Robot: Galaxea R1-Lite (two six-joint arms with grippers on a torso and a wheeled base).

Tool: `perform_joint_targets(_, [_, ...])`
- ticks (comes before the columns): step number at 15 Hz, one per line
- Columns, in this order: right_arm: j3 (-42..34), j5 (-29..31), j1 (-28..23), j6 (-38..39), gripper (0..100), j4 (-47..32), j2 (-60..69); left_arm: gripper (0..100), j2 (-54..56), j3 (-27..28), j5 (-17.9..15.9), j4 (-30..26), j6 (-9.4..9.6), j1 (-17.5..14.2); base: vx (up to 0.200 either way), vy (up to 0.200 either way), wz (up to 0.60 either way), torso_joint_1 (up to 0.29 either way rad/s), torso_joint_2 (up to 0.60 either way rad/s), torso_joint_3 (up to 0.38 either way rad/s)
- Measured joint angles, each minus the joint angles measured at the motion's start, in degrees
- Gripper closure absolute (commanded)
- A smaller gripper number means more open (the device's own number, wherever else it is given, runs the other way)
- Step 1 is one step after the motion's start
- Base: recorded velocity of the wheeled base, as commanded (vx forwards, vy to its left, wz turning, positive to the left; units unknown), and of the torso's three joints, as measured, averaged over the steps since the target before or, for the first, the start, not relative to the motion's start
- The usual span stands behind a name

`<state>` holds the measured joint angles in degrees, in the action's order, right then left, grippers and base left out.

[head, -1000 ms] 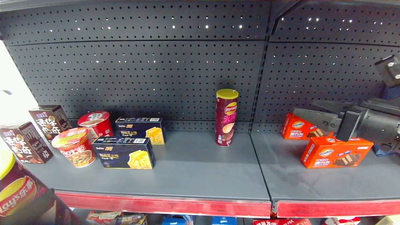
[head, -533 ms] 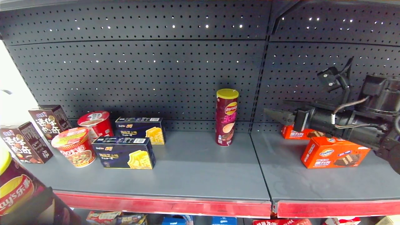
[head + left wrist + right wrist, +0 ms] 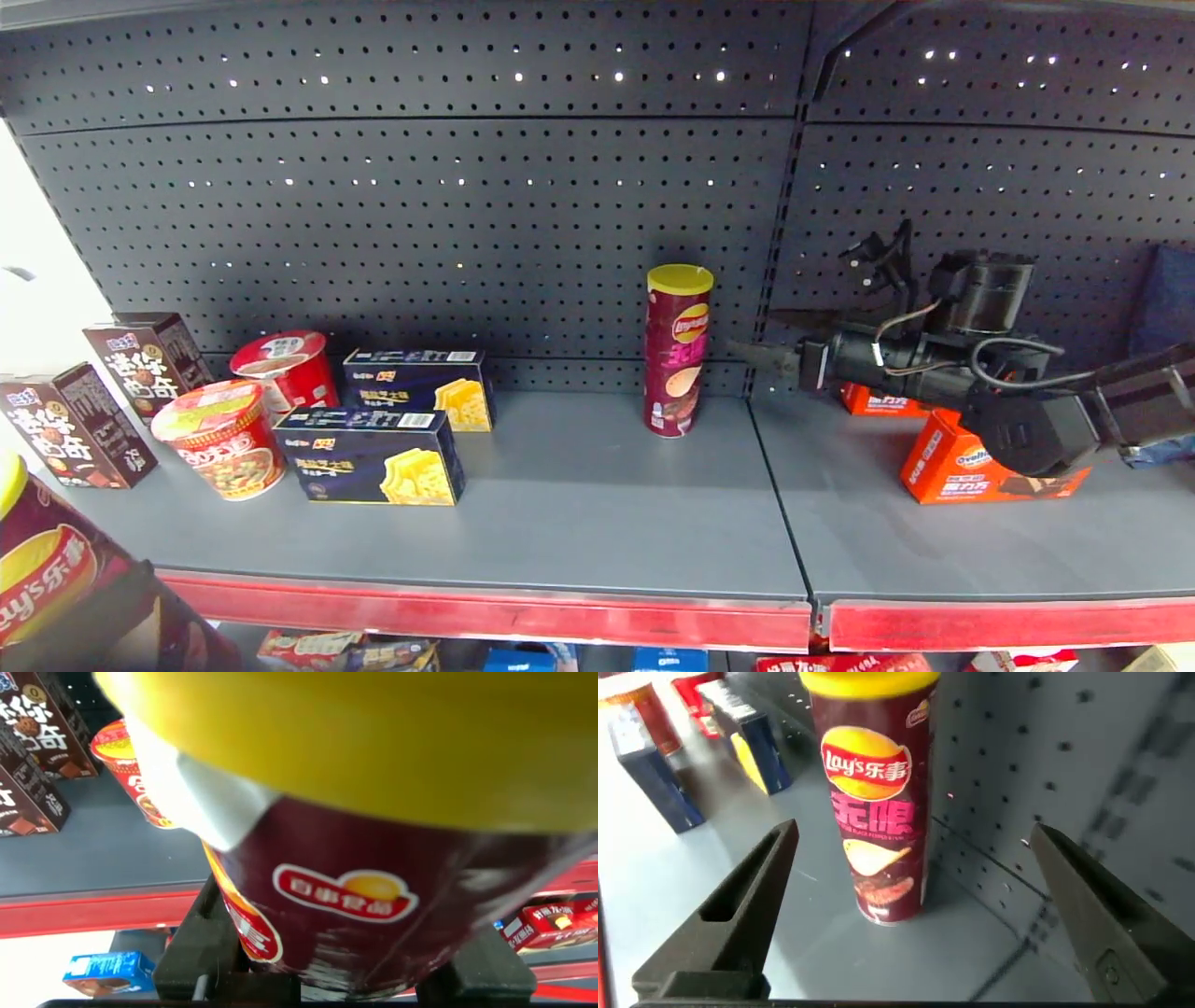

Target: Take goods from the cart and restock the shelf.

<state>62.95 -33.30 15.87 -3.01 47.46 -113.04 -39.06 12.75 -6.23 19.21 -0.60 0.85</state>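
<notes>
Head view: a chip can (image 3: 678, 350) stands upright at the back of the shelf (image 3: 579, 504), the right end effector (image 3: 754, 338) just beside it. Left wrist view: the left end effector (image 3: 336, 963) clamps another can (image 3: 374, 877). Right wrist view: the right fingers (image 3: 738, 910) are spread wide, flanking the standing can, probably a light, stiff, slick tube best gripped mid-body.

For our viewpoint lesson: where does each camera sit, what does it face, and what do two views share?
Head view: high, facing the shelf; open right gripper shows.
Left wrist view: on the arm, facing the held can in left gripper.
Right wrist view: faces standing can, framed by its fingers.
Shared: head and right wrist both show that can.
</notes>
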Motion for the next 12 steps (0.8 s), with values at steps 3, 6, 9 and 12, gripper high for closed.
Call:
perform_joint_targets(3, [1.95,-2.22,0.52,-0.18,0,2.22,-4.43,100,0.01,0.00,-0.01,0.00,0.02,0.00,0.000,0.000,0.00,0.000,0.00,0.000])
perform_joint_targets(6, [3.06,-4.24,1.13,-0.02,0,3.96,-7.68,100,0.04,-0.20,0.00,0.00,-0.96,0.00,0.000,0.000,0.00,0.000,0.00,0.000])
perform_joint_targets(9, [4.30,-5.83,1.96,0.04,0,4.73,-10.50,100,0.09,-0.35,0.07,-0.04,-2.38,-0.04,0.000,0.000,0.00,0.000,0.00,0.000])
perform_joint_targets(12, [6.53,-7.23,2.18,0.04,0,5.17,-13.45,100,0.34,-0.60,0.10,-0.06,-2.40,-0.09,0.000,0.000,0.00,0.000,0.00,0.000])
